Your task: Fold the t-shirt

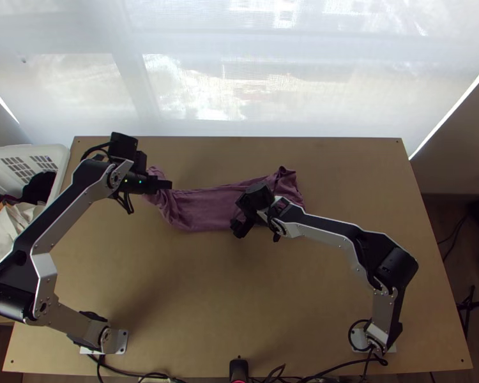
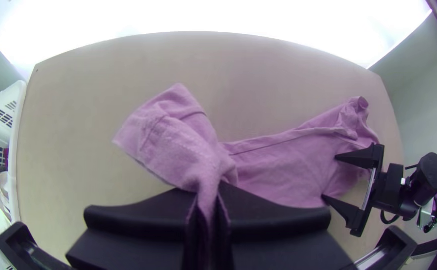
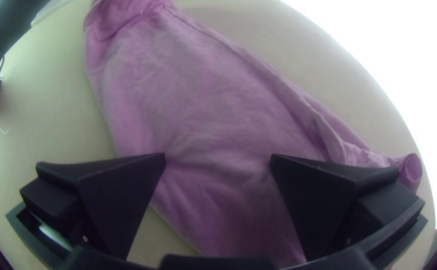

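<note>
The mauve t-shirt (image 1: 204,207) lies as a long, narrow strip across the far half of the table, bunched at both ends. At its left end my left gripper (image 1: 165,184) is shut on the cloth. In the left wrist view a fold of the shirt (image 2: 171,140) rises between the fingers of that gripper (image 2: 208,197) and flops over beyond them. My right gripper (image 1: 243,225) is above the shirt's right part. The right wrist view has this gripper (image 3: 218,159) open, its fingers wide apart over the shirt (image 3: 203,100), with wrinkled fabric below the gap.
A white laundry basket (image 1: 62,167) with clothes in it stands beside the table's left edge. Bare wooden table (image 1: 214,287) stretches between the arms' bases and the shirt. Cables and a small black device (image 1: 238,369) are at the near edge. A bright window is behind the far edge.
</note>
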Controlling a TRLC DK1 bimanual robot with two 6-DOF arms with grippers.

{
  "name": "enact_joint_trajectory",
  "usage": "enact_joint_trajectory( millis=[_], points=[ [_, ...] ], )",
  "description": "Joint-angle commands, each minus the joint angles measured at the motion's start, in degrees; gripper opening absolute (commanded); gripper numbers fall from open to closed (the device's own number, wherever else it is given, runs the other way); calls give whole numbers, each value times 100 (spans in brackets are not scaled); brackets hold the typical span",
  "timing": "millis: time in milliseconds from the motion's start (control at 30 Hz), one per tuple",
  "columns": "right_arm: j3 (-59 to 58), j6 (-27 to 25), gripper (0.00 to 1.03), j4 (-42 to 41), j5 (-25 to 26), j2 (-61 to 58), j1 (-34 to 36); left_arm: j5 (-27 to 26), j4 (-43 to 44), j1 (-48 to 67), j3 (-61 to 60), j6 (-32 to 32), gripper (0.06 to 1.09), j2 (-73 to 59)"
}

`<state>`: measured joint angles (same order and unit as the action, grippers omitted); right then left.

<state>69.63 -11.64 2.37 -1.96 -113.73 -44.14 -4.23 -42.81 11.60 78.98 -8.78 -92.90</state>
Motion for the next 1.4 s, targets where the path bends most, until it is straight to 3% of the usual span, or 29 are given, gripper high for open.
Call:
enact_joint_trajectory(
  millis=[0,267,667,1100,1367],
  points=[
    [-28,-5,98,0,-7,-44,-16,71,-87,475,689,51,10,-334],
    [-19,-40,98,35,-7,211,72,71,-175,686,1339,69,10,-764],
    [411,-31,98,1389,-68,1732,951,54,-149,1055,1480,87,10,-861],
    [-248,-49,98,1837,-59,2988,1997,-104,-35,1820,2069,95,10,-1054],
    [-670,-181,98,2101,-42,3428,2243,-192,290,2251,2605,69,10,-1450]
  ],
)
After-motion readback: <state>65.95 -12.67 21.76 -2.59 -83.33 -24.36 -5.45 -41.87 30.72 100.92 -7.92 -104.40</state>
